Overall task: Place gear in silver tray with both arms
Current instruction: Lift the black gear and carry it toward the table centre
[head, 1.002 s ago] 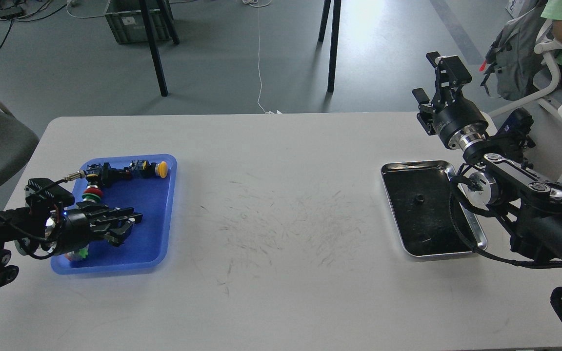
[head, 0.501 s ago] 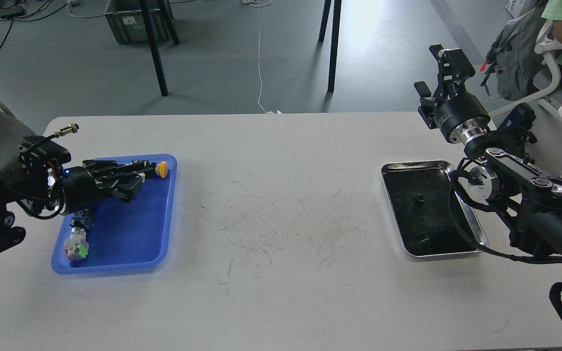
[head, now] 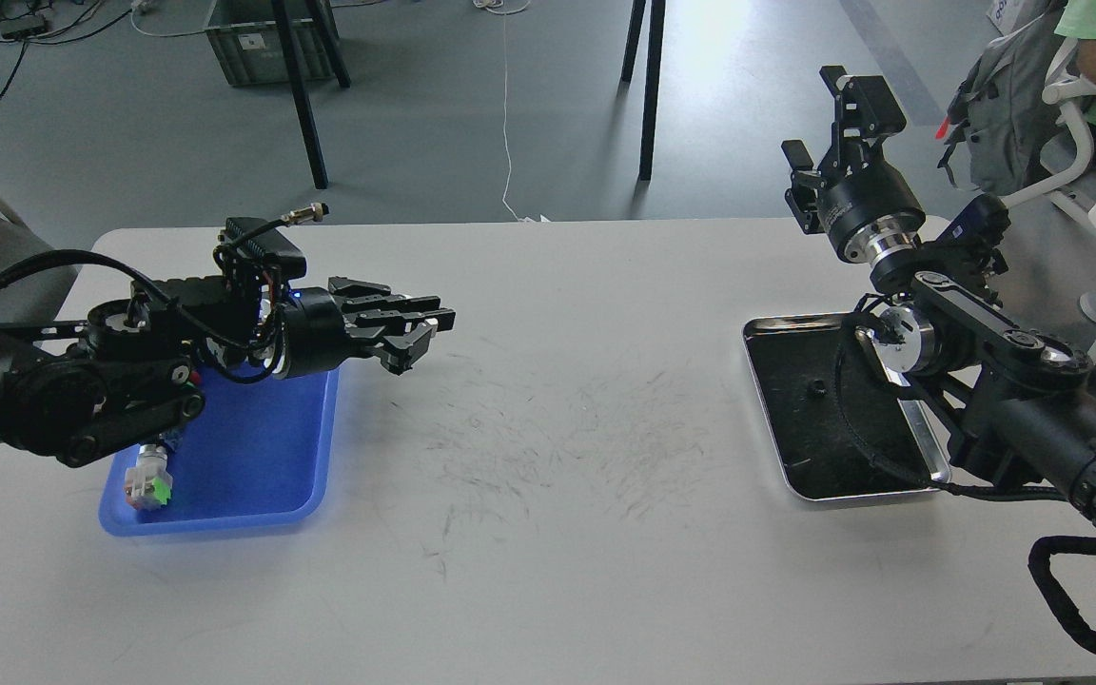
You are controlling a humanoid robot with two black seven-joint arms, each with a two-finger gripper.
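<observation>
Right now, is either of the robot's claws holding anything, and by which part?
Cannot tell for the left gripper: its fingers are dark and bunched, with nothing clearly between them. The right gripper is open, holding nothing.

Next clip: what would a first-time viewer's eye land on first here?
Probably the bright blue tray at the table's left, with the left gripper reaching out past its right rim over the white table. Next, the shiny silver tray at the right, a small dark part on its bottom, and the right gripper raised beyond it.
</observation>
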